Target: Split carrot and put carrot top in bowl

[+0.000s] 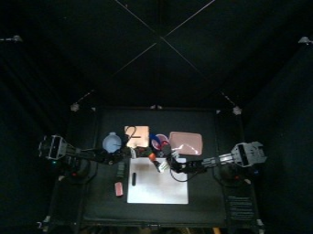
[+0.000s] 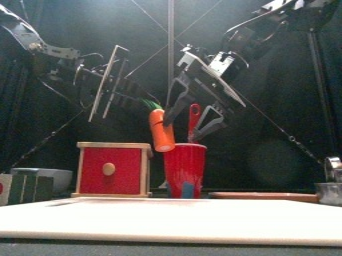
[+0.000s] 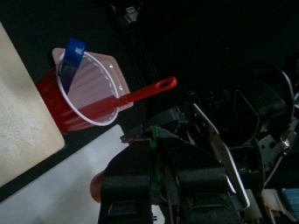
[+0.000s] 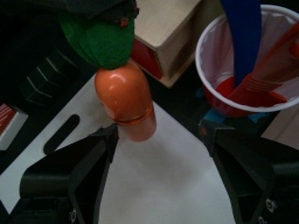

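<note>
Right wrist view shows the carrot (image 4: pixel 124 101) unsplit, held aloft by its carrot top (image 4: pixel 100 35) in the left pincer (image 4: pixel 103 10), right pincer (image 4: pixel 162 149) spread beneath; splitting and bowling remain.

Both arms reach toward the table's middle; left end effector (image 4: pixel 103 12) clamps the carrot top (image 4: pixel 100 37), right end effector (image 4: pixel 158 156) gapes wide.

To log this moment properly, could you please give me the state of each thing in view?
carrot: in one piece, lifted above the white board.
carrot top: attached to the carrot, pinched by the left gripper.
right gripper: open, jaws not yet around the carrot's orange body.
red cup: upright, utensils standing in it.
white board: flat on the table.
</note>
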